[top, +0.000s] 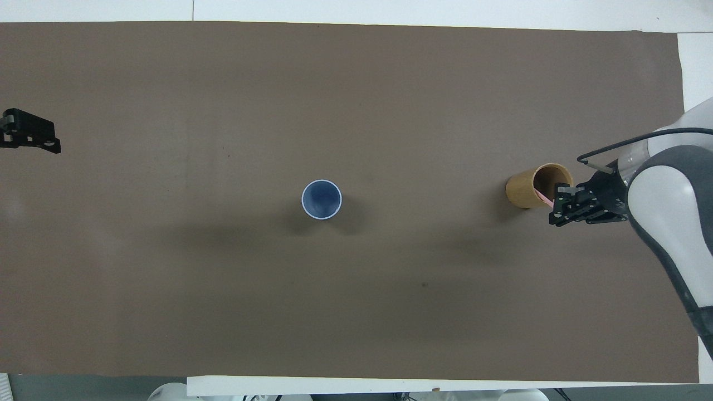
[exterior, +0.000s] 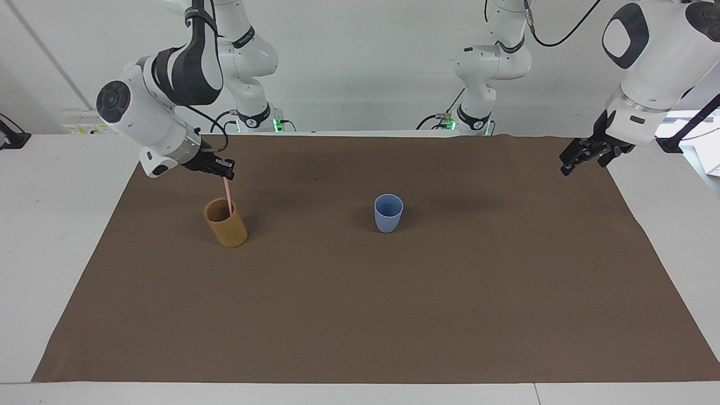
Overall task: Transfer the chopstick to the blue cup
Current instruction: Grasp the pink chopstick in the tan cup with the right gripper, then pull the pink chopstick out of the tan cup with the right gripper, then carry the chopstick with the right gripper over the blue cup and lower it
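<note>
One cam sits high across the counter facing the robots, the other looks steeply down from overhead; both share the whole brown mat.

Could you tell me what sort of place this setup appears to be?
Probably a robotics lab bench: two white arms stand at a table under a brown mat, against a bare white wall, with only a blue cup, a wooden cup and a chopstick.
</note>
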`<state>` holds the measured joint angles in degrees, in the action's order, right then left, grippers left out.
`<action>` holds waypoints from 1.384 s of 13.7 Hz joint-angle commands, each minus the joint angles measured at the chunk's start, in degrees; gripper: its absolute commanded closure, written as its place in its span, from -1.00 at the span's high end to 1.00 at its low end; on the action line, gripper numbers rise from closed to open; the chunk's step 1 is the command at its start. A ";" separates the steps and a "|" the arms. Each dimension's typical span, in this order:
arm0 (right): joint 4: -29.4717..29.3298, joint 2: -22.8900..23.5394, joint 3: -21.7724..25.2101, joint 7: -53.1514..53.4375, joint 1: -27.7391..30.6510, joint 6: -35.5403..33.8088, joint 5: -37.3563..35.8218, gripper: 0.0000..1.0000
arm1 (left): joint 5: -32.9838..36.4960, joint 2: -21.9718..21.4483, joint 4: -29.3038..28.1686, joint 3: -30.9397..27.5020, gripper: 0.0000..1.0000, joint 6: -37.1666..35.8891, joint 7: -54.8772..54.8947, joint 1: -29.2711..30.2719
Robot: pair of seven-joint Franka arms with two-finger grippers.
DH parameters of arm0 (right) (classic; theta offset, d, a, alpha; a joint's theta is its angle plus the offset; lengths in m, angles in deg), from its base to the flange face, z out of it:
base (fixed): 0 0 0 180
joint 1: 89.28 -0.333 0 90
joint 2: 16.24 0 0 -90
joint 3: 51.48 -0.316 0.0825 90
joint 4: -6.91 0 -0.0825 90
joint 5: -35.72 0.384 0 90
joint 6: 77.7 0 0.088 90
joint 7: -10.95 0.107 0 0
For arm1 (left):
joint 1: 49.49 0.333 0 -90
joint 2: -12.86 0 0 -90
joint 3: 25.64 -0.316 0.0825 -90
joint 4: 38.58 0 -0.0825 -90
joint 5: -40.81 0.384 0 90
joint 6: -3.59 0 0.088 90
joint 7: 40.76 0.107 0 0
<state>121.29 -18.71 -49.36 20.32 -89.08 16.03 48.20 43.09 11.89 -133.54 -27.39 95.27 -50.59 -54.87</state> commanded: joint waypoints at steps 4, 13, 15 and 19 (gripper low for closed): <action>-8.01 1.86 0.07 -3.30 1.12 -7.93 -3.69 -1.00 | 0.71 -0.35 -0.32 0.70 1.00 -0.54 0.51 0.80; -34.21 4.06 -0.72 -2.69 -1.33 -31.06 1.44 -1.00 | 0.71 -0.35 -0.32 0.70 1.00 -0.54 0.51 0.80; -34.31 4.67 -0.90 7.79 -7.28 -28.45 6.31 -1.00 | 0.71 -0.35 -0.32 0.70 1.00 -0.54 0.51 0.80; -28.09 4.85 -1.25 34.44 -23.19 -10.90 17.81 -1.00 | 0.71 -0.35 -0.32 0.70 1.00 -0.63 0.51 0.80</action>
<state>89.98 -14.07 -50.79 47.04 -107.89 -0.81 61.69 43.09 11.90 -133.54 -27.39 95.27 -50.59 -54.87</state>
